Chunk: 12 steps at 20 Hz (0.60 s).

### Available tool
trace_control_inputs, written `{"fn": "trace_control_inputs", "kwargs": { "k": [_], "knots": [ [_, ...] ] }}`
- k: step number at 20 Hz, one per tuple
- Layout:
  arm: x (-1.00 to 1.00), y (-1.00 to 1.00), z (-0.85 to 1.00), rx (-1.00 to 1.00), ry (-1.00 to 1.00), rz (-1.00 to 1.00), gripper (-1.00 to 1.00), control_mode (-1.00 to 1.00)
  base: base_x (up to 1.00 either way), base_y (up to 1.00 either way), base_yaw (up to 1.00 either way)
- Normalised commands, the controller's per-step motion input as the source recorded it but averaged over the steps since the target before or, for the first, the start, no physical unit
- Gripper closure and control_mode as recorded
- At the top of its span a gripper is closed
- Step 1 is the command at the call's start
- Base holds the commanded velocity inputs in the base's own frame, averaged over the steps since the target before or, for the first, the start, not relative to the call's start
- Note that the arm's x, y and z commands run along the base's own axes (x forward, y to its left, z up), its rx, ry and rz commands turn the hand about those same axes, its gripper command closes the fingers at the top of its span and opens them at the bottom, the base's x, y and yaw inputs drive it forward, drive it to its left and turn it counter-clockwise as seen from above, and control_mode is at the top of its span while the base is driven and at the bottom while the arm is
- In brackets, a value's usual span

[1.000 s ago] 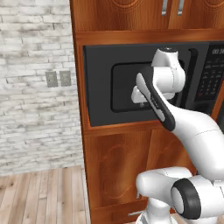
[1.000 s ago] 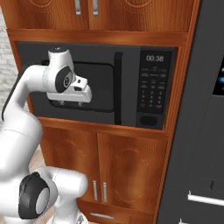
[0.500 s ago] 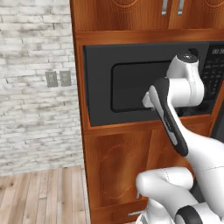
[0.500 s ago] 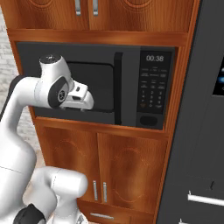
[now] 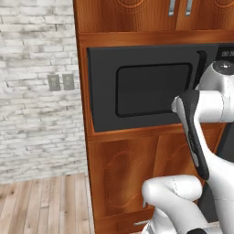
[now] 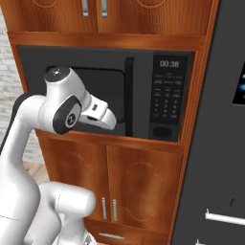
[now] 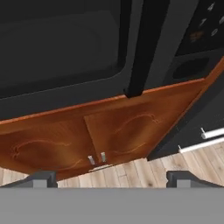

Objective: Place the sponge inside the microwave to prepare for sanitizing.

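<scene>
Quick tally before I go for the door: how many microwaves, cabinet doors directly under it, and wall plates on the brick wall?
Microwave: 1
Cabinet doors below it: 2, left door and right door
Wall plates on the brick: 2, left plate and right plate
Total: 5

The microwave (image 5: 146, 87) was black with a dark window and white-marked buttons (image 6: 164, 95). The cabinets (image 6: 139, 184) were reddish-brown wood with a faint oval pattern. The wall (image 5: 39, 87) was whitish-grey brick. The floor (image 5: 43, 208) was pale planks. The arm (image 6: 62, 107) was white with dark joints.
</scene>
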Motion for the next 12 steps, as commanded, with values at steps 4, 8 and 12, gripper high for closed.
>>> {"fn": "trace_control_inputs", "kwargs": {
  "k": [4, 8, 12],
  "knots": [
    [-0.06, -0.64, 0.33, 0.0, -0.11, -0.06, -1.0, -1.0, 0.0, 0.0, 0.0],
    [0.0, -0.52, 0.18, 0.0, -0.1, 0.0, -1.0, -1.0, 0.0, 0.0, 0.0],
    [0.14, -0.11, -0.01, 0.0, -0.04, 0.01, -1.0, -1.0, 0.0, 0.0, 0.0]
  ]
}}
